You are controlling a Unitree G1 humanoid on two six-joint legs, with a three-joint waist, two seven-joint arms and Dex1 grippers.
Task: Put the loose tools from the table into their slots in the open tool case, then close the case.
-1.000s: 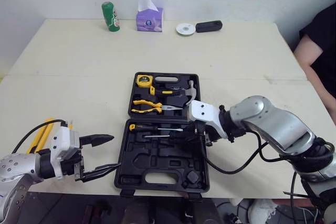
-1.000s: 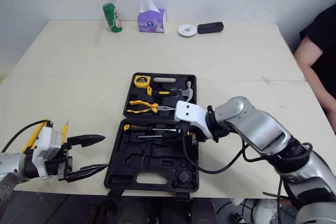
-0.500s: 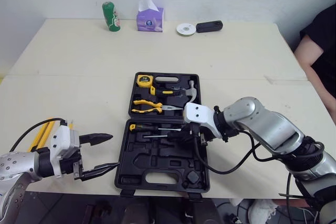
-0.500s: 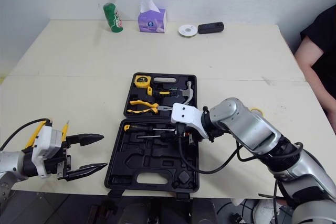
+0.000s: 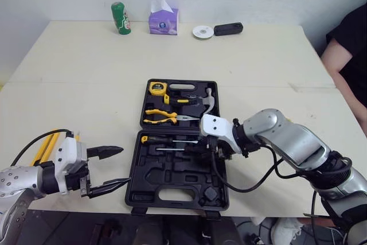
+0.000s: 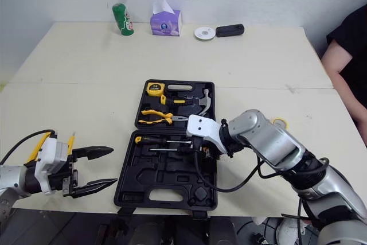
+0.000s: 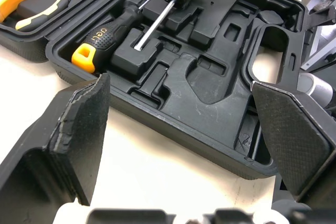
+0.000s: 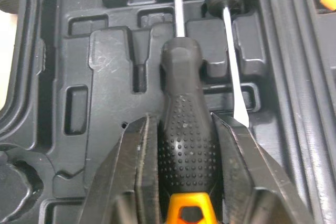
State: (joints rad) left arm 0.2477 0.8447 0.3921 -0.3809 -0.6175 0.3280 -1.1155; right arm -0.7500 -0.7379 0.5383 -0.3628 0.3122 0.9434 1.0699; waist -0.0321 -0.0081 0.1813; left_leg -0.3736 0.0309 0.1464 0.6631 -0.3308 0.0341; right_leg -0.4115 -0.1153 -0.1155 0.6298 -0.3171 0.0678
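Observation:
The black tool case (image 5: 172, 194) lies open in the middle of the table, with a tape measure (image 5: 157, 88), pliers (image 5: 163, 117) and a hammer (image 5: 202, 100) in its lid. A yellow-and-black screwdriver (image 5: 152, 139) sits in the base. My right gripper (image 8: 186, 124) is opening a little around a second screwdriver (image 8: 187, 150), black-handled with an orange end, low over the base beside the first one's shaft (image 8: 231, 66). My left gripper (image 5: 117, 166) stands open just left of the case, with nothing between its fingers. Yellow tools (image 5: 46, 146) lie on the table behind the left arm.
At the far edge of the table stand a green can (image 5: 120, 18) and a tissue box (image 5: 163, 21), with a white disc (image 5: 202, 31) and a black object (image 5: 228, 28) beside them. A person's arm (image 5: 341, 61) is at the right edge. A small yellow item (image 6: 280, 122) lies behind my right arm.
My right gripper has stayed over the case's base with the screwdriver in it. The left gripper has stayed put and open.

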